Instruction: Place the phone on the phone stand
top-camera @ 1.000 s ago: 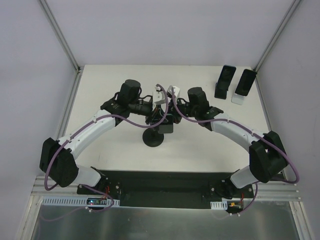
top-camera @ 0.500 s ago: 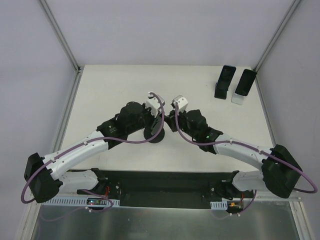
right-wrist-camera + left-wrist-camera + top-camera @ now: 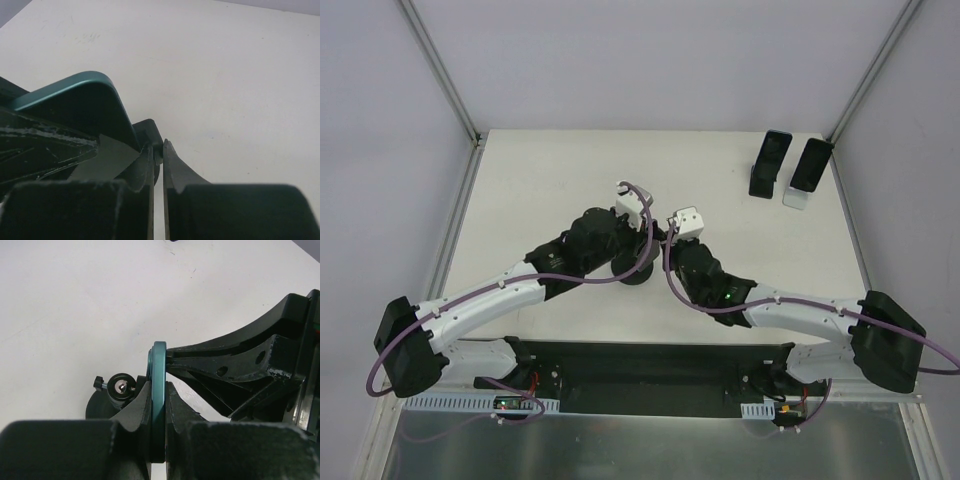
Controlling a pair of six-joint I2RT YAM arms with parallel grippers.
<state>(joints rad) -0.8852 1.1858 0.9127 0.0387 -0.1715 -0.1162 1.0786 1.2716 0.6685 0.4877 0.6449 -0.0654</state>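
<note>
A: What do the left fingers (image 3: 136, 412) have?

B: They are clamped on the phone (image 3: 158, 370), which shows edge-on as a thin slab with a smooth teal metal rim and rounded ends. The pads are matte black plastic, one pressed flat to each face.

A: And the right fingers (image 3: 173, 170)?

B: They are drawn together to a narrow slit right at the phone's rounded corner. They are black and tapered, and the finger opposite them is scuffed with pale scratches. I cannot tell whether they actually pinch the phone.

A: Where is the phone stand (image 3: 119, 386)?

B: Just beside the left fingers, low down. It has a small black knob with a shiny screw, over a round dark base on the matte white bench (image 3: 540, 170). I cannot tell whether the phone touches it.

A: What differs from a second ago?

B: Both elbows were closer in then, and the round base was already partly hidden. Now they have swung outward, and the left wrist still covers part of the base. The two dark phones on stands (image 3: 788, 168) in the far right corner have not moved.

A: How are the arms posed?

B: The left elbow juts wide to the left and its white forearm slants up to the middle. The right elbow sits far right, with its forearm low and nearly level. Purple cables loop along both arms.
</note>
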